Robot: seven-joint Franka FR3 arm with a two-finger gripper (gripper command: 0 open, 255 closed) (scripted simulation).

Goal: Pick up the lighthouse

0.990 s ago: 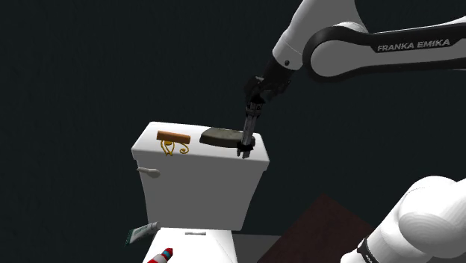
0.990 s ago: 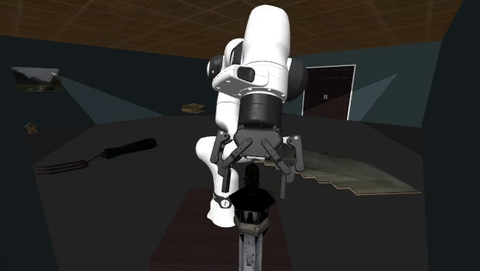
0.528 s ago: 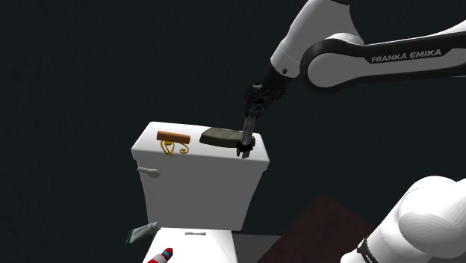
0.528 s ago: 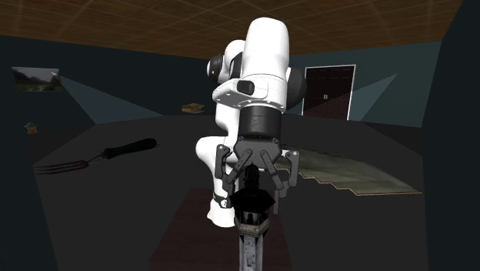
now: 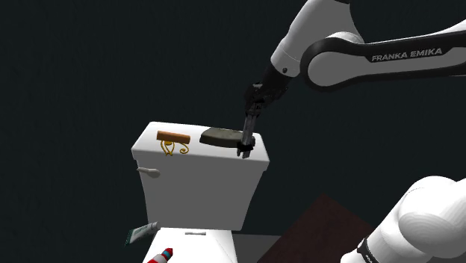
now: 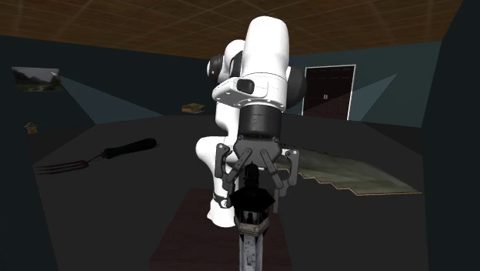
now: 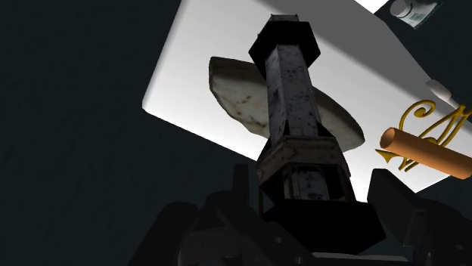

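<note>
I have the black two-finger hand (image 6: 254, 183) open around the top of the lighthouse (image 5: 246, 136), a slim faceted tower, mottled grey, with a black lantern head and a black foot. It stands upright on the white toilet cistern lid (image 5: 160, 127), at the lid's 3 o'clock end in the shoulder view, with its foot on the lid. A dark oval dish (image 5: 219, 137) lies at its 9 o'clock, so close that I cannot tell whether they touch. Further toward 9 o'clock lie an orange-brown cylinder (image 5: 173, 135) and a gold ornament (image 5: 174, 148), well clear of the tower. In the wrist view the lantern head (image 7: 325, 227) sits right up between the hand's two sides, and the shaft (image 7: 291, 113) runs away from me down to the lid. I judge the piece stiff and hard, light enough for this arm, with flat facets that should seat well against the pads. The wide black collar under the lantern looks like the best hold, since its shoulder would stop a downward slip. Held this high, the long body may swing, so a slow, straight lift toward 12 o'clock seems wise.
</note>
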